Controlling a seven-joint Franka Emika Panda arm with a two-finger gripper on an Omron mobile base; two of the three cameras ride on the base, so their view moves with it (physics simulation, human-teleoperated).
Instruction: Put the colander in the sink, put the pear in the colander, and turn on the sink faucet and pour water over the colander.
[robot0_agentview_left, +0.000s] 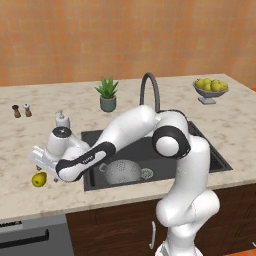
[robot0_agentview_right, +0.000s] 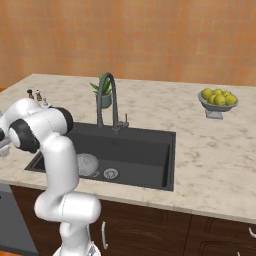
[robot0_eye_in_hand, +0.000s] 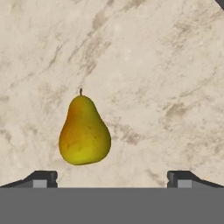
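The pear (robot0_eye_in_hand: 84, 133), yellow with an orange-brown tinge, lies on the marble counter, a little left of the middle between my two finger tips (robot0_eye_in_hand: 43, 178) and below them. My gripper (robot0_agentview_left: 46, 171) hangs open just above the pear (robot0_agentview_left: 39, 179), left of the sink (robot0_agentview_left: 210, 161), with nothing between its jaws. The pale perforated colander (robot0_agentview_left: 121, 171) sits in the sink's front left part, near the drain; the arm partly hides the colander (robot0_agentview_right: 90, 164) in the right base view. The dark gooseneck faucet (robot0_agentview_left: 150, 90) stands behind the basin, and no water runs from it.
A white soap dispenser (robot0_agentview_left: 62, 119) stands just behind my hand. A potted plant (robot0_agentview_left: 107, 95) is at the back, two small shakers (robot0_agentview_left: 21, 110) at the far left, and a grey footed fruit bowl (robot0_agentview_left: 210, 90) at the back right. The counter's front edge runs close below the pear.
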